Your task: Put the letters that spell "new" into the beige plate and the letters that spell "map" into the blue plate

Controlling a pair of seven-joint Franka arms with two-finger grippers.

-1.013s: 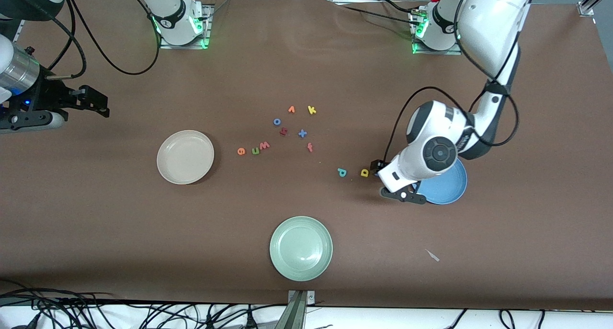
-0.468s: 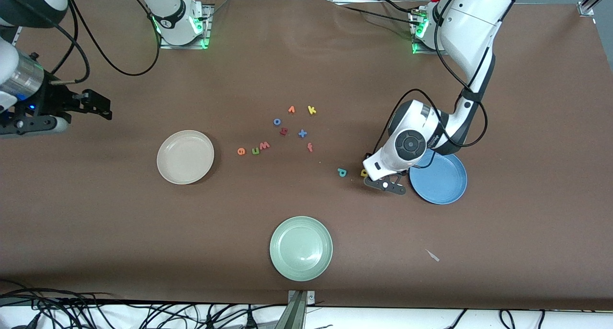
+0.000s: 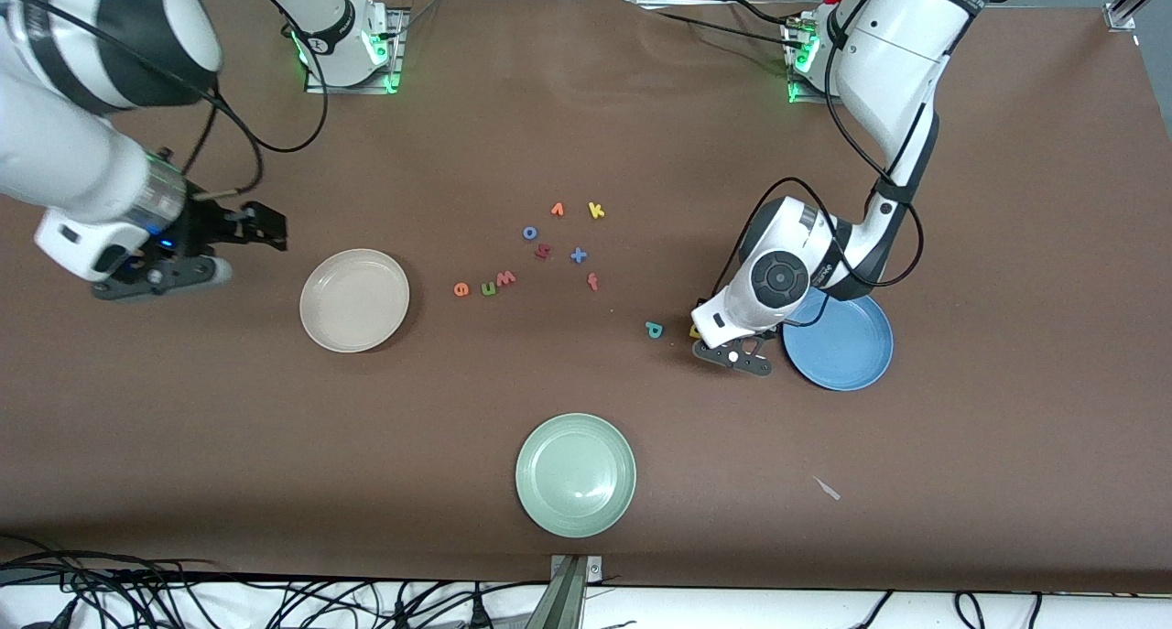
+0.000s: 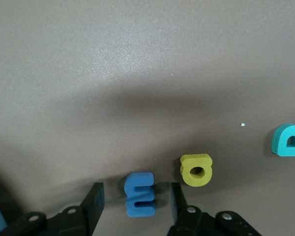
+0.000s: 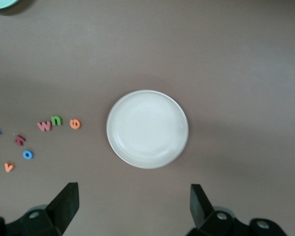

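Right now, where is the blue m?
The blue m lies on the table between the left end effector's fingers, beside the yellow a, close to the blue plate at the left arm's end.

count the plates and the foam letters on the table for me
plates: 3 (beige plate, green plate, blue plate)
foam letters: 12 (orange e, green n, pink w, blue o, dark red letter, orange v, yellow k, blue x, orange-red f, teal p, yellow a, blue m)
total: 15
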